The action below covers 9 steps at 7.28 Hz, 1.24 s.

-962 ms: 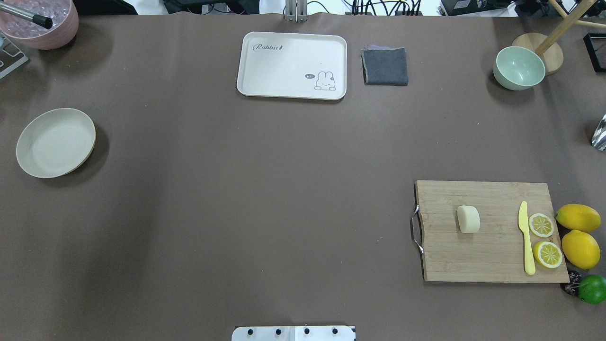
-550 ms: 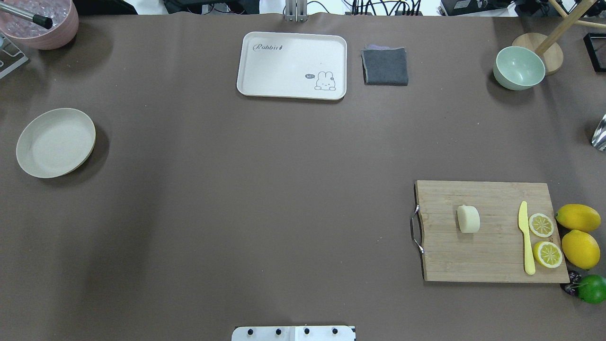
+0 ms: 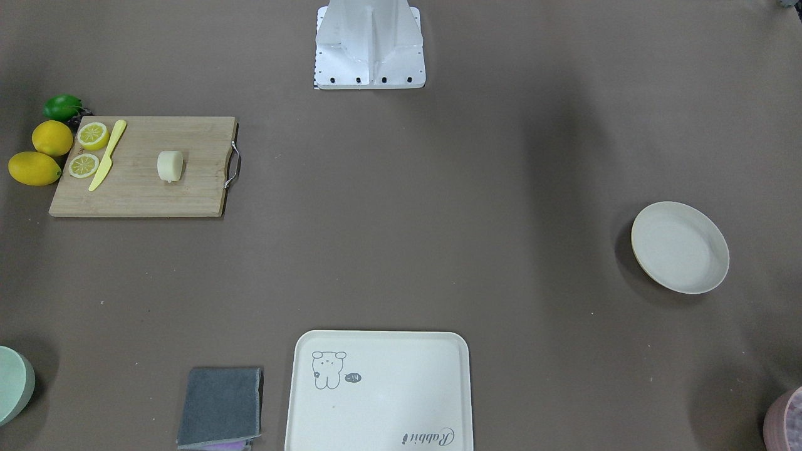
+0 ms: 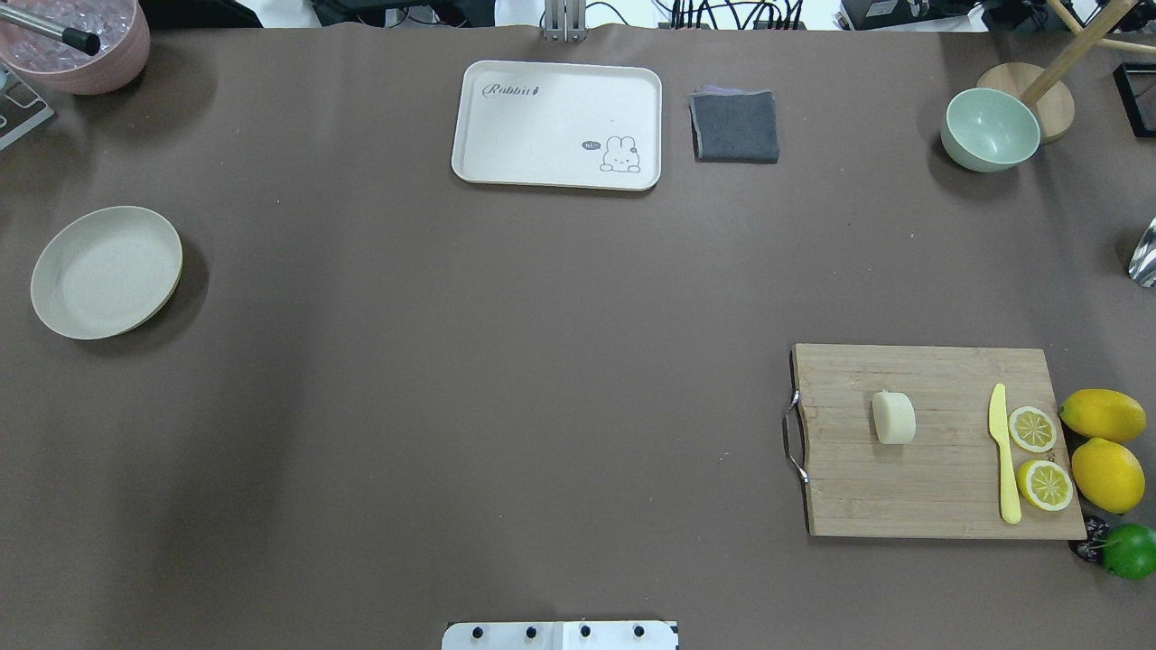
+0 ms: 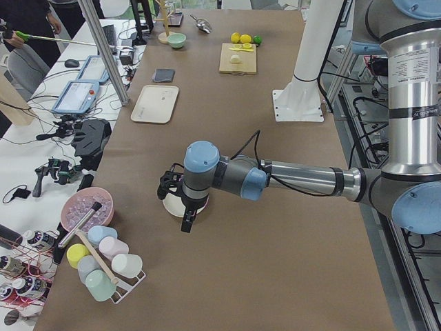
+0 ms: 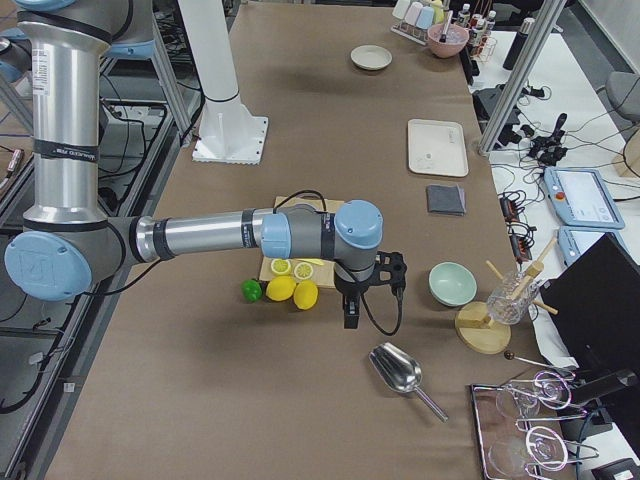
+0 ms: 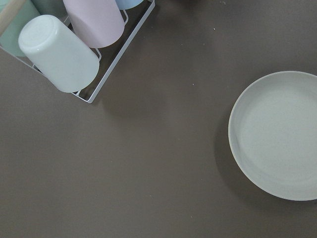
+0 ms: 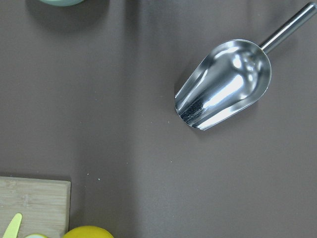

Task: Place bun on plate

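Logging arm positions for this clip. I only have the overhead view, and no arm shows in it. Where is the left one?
Observer: In the left side view, the left gripper hangs near the plate, pointing down.
Operator: And the right one?
Observer: The right side view shows the right gripper hanging between the lemons and a metal scoop.
Operator: Anything near the plate that I can't see?
Observer: Yes. The left wrist camera shows upturned cups a short way from it.
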Motion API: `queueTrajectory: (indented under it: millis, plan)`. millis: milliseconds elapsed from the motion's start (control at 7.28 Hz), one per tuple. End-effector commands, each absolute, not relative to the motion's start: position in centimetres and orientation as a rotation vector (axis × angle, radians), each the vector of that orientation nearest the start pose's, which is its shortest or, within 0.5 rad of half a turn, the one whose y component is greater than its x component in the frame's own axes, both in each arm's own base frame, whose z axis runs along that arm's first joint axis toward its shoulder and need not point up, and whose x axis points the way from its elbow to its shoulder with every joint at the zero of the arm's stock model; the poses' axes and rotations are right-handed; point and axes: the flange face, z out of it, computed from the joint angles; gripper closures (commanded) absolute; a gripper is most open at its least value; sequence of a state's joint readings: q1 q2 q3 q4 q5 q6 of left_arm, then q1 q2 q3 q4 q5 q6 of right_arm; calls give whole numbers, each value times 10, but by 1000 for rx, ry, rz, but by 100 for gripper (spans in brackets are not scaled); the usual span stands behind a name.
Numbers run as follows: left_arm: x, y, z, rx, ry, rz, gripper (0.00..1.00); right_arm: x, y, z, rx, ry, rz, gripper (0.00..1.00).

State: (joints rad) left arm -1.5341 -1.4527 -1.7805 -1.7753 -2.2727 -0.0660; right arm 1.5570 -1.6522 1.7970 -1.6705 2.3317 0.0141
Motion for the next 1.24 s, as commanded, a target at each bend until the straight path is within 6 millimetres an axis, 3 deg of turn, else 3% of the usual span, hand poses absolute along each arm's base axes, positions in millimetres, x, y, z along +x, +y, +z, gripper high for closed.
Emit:
queueTrajectory:
  millis: [0, 687, 824, 1099]
  plan:
    - [-52, -460, 594, 245, 706, 74, 2, 58, -457, 597, 31, -761, -15, 0]
    - [-50, -463, 587, 253, 716, 76, 2, 58, -461, 593, 39, -761, -18, 0]
    - [-48, -471, 592, 247, 716, 76, 2, 58, -464, 590, 45, -762, -16, 0]
    - [-41, -490, 582, 295, 719, 108, 2, 58, -465, 585, 47, -762, -4, 0]
